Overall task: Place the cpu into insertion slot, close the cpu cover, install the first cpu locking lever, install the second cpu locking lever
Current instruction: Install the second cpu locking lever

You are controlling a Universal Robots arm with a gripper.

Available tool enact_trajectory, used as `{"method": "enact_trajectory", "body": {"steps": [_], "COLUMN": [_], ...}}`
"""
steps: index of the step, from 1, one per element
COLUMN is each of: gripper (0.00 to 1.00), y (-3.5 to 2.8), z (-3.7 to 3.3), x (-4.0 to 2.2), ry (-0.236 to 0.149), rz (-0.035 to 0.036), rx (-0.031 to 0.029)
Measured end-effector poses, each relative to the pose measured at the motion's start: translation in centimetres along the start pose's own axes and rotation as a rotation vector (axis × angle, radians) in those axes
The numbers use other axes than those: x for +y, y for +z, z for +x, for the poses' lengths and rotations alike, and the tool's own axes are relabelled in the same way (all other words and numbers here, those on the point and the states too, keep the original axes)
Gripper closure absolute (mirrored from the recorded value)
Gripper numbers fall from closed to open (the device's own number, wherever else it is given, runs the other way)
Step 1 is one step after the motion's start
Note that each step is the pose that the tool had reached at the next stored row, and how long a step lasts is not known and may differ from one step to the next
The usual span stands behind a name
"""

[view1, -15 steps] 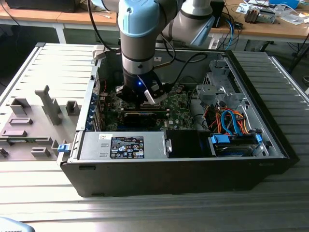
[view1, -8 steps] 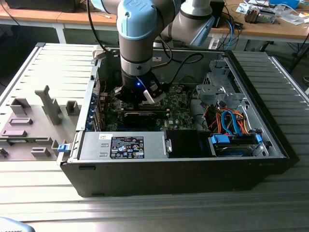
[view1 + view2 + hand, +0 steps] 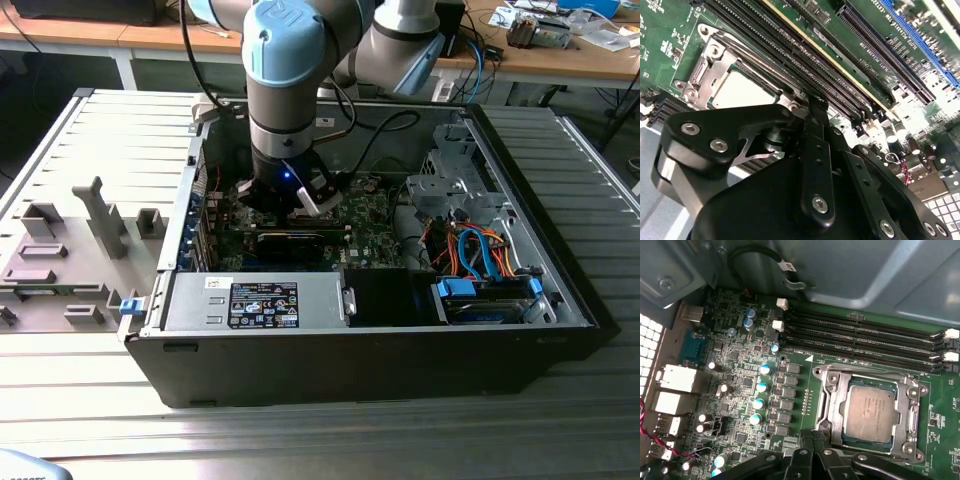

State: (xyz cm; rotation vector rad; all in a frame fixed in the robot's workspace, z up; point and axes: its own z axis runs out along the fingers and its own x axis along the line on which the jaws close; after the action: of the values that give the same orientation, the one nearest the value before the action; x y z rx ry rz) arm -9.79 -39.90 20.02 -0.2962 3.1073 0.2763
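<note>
The cpu [image 3: 871, 410] has a dull brushed-metal top, framed by the shiny silver metal cpu cover [image 3: 832, 392].

exterior view high, wide; both wrist views close over insertion slot [image 3: 871, 412]

Memory slots [image 3: 865, 337] flank the insertion slot [image 3: 870, 412]; its other sides are low.

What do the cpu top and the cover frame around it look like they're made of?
The cpu top looks like dull, brushed grey metal with a soft, even sheen. The cpu cover looks like thin stamped steel, brighter silver, with glints along its edges. Neither can be confirmed by look alone.
</note>
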Motion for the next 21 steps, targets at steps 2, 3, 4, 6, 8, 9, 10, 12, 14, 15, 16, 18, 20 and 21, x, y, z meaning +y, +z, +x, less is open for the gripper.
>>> {"method": "enact_trajectory", "body": {"steps": [2,3,4,6,8,9,10,12,14,15,16,18,20,21], "gripper": [0.89,0.89,0.89,0.89,0.89,0.89,0.89,0.89,0.89,0.89,0.89,0.89,0.89,0.89], "y": [-0.24,-0.62,-0.94,-1.53,-1.6,-1.6,-1.6,-1.61,-1.6,-1.59,-1.57,-1.56,-1.5,-1.47], "z": [-0.02,-0.02,-0.02,-0.12,-0.84,-1.29,-1.85,-2.85,-3.77,-3.96,-4.11,-4.54,-5.1,-5.34], "x": [0.06,0.11,0.16,0.25,0.13,0.04,-0.06,-0.22,-0.31,-0.28,-0.23,-0.04,0.19,0.33], "ry": [-0.004,-0.004,-0.004,-0.004,-0.003,-0.002,-0.001,0.002,0.004,0.004,0.004,0.005,0.006,0.006], "rz": [-0.0005,0.0001,0.0005,0.0003,-0.001,-0.002,-0.0033,-0.0059,-0.008,-0.0084,-0.008,-0.003,0.0007,0.0019], "rx": [0.0,0.0006,0.0009,0.001,0.008,0.0133,0.0203,0.033,0.0442,0.0459,0.0469,0.0497,0.0546,0.0573]}}
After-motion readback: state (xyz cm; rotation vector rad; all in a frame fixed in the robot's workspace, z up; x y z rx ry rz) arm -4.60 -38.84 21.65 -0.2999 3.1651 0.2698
